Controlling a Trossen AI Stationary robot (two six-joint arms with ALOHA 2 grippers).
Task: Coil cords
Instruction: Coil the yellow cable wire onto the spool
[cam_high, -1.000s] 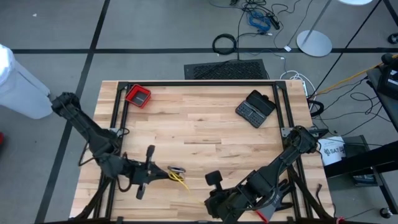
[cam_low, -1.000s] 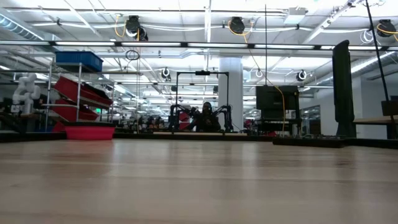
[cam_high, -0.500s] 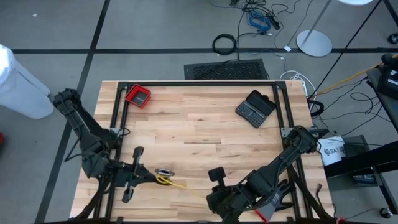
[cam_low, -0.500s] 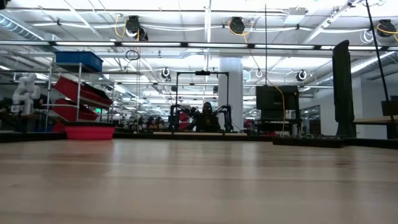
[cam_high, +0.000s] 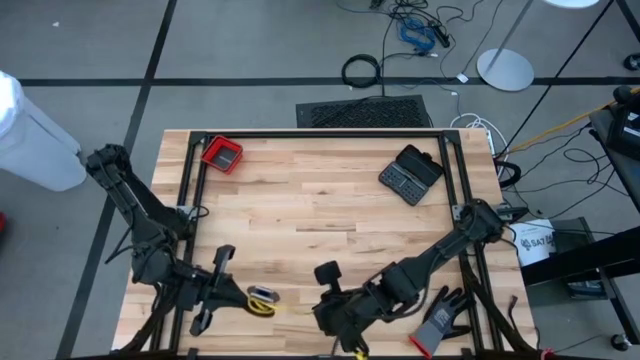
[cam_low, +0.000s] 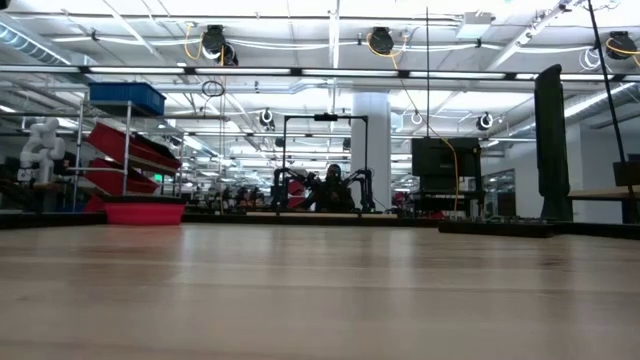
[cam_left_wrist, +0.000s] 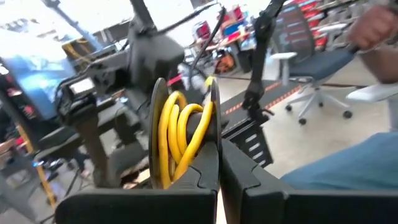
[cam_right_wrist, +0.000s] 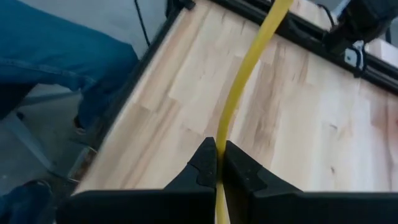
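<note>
Both arms work well above the near edge of the wooden desk (cam_high: 330, 215). The left gripper (cam_high: 232, 298) has its fingers pressed together on the rim of the spool that holds the coiled loops of the yellow cord (cam_left_wrist: 180, 134), which show from above as a small yellow bundle just beside its tips, over the desk's near-left part. A straight length of the same cord runs toward the right gripper (cam_high: 335, 322), whose fingers are closed tight on it; in the right wrist view the strand stretches away across the boards. Just right of the right arm a grey-black glove (cam_high: 441, 320) with a red cuff lies at the near-right edge, apart from the cord. Farther back, well away from both grippers, a small red tray (cam_high: 222, 154) sits near the far-left corner and a black calculator-like device (cam_high: 410, 174) lies toward the far right. A black frame (cam_high: 320, 134) borders the desk. On the floor beyond lie a ring of black cable (cam_high: 361, 71) and a blue cable bundle (cam_high: 413, 32).
</note>
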